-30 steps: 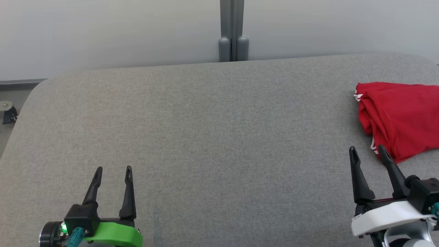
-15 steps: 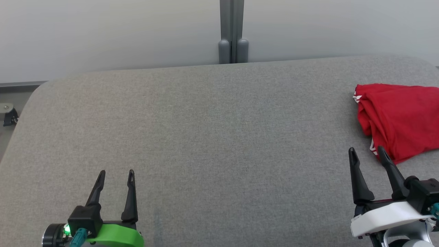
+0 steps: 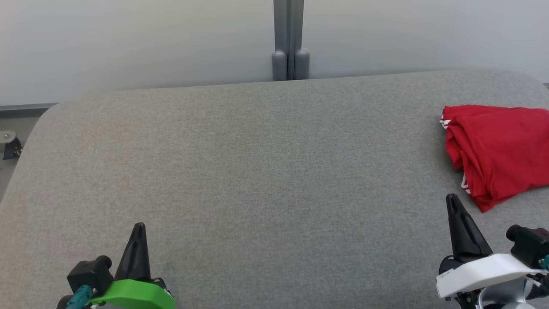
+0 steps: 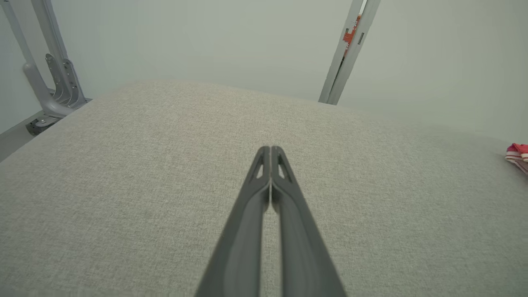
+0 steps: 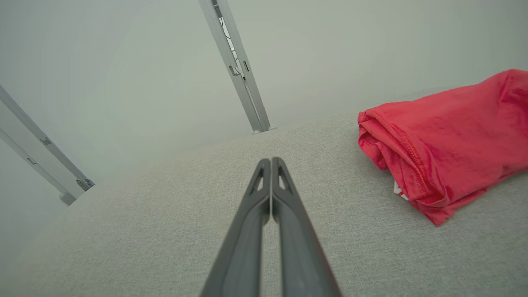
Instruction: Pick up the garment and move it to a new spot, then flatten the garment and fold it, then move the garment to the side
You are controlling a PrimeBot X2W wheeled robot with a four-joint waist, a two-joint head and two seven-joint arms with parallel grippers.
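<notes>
A folded red garment (image 3: pixel 502 150) with white trim lies at the right edge of the grey table (image 3: pixel 257 163). In the right wrist view the garment (image 5: pixel 449 132) sits to the right of my fingers, apart from them. My right gripper (image 3: pixel 453 201) is at the lower right, just left of and nearer than the garment, shut with nothing in it (image 5: pixel 271 161). My left gripper (image 3: pixel 139 226) is at the lower left over bare table, shut and empty (image 4: pixel 270 149). A small bit of the garment (image 4: pixel 517 153) shows at the far right of the left wrist view.
A grey post (image 3: pixel 289 38) stands against the pale wall behind the table's far edge. A metal bracket (image 3: pixel 9 146) sits on the floor past the table's left corner. The table's rounded corners lie at the back left and back right.
Both grippers have gone from open to shut and drawn back toward the bottom edge. The garment has stayed where it was.
</notes>
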